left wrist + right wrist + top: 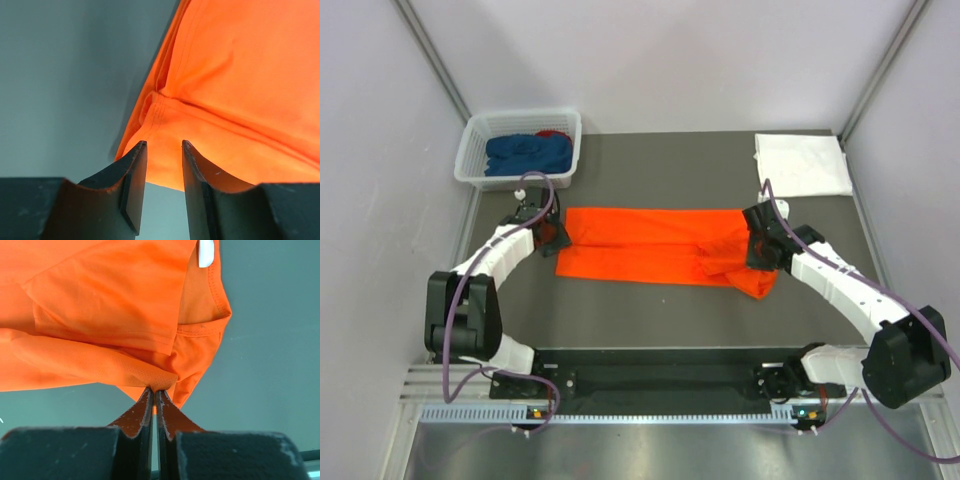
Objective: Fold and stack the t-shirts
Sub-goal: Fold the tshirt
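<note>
The right gripper [155, 394] pinches a fold of the orange t-shirt [640, 248] — seemingly to draw it over — while the left gripper [164, 150] stands parted (empty) at the opposite end.

The dark grey table [650, 315] carried three things. An orange t-shirt [640, 250] lay across its middle, folded into a long band running left to right, bunched and rumpled at its right end. A white t-shirt [802, 165] lay folded flat in the far right corner, well apart from it. A white lattice basket [520, 182] stood in the far left corner.
</note>
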